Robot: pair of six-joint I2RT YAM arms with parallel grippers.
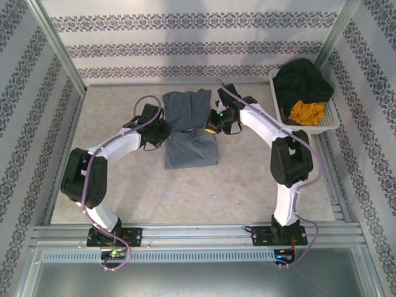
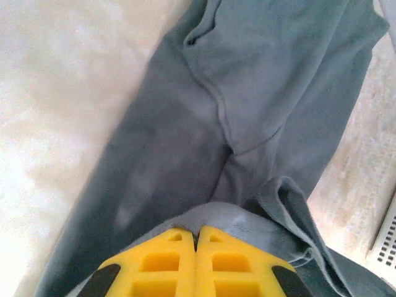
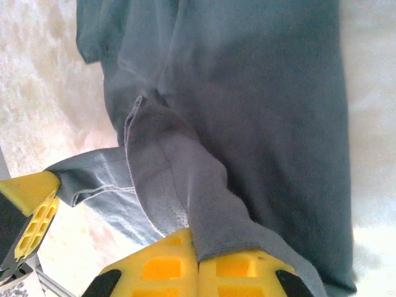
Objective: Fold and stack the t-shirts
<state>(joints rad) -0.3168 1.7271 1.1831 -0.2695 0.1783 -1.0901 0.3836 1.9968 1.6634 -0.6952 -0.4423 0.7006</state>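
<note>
A slate blue-grey t-shirt (image 1: 190, 133) lies partly folded in the middle of the table, long side running front to back. My left gripper (image 1: 167, 133) is at its left edge, shut on a fold of the cloth. From the left wrist, the yellow fingers (image 2: 173, 260) meet with the t-shirt (image 2: 260, 93) pinched at their tips. My right gripper (image 1: 208, 129) is at the right edge, likewise shut on the t-shirt (image 3: 272, 93); a raised ridge of cloth runs into my right gripper (image 3: 198, 250). The left gripper's yellow finger (image 3: 34, 213) shows at that view's left edge.
A white basket (image 1: 330, 110) stands at the back right corner, holding a dark green garment (image 1: 303, 80) and an orange one (image 1: 307, 111). Patterned walls close in the table on three sides. A metal rail runs along the near edge by the arm bases.
</note>
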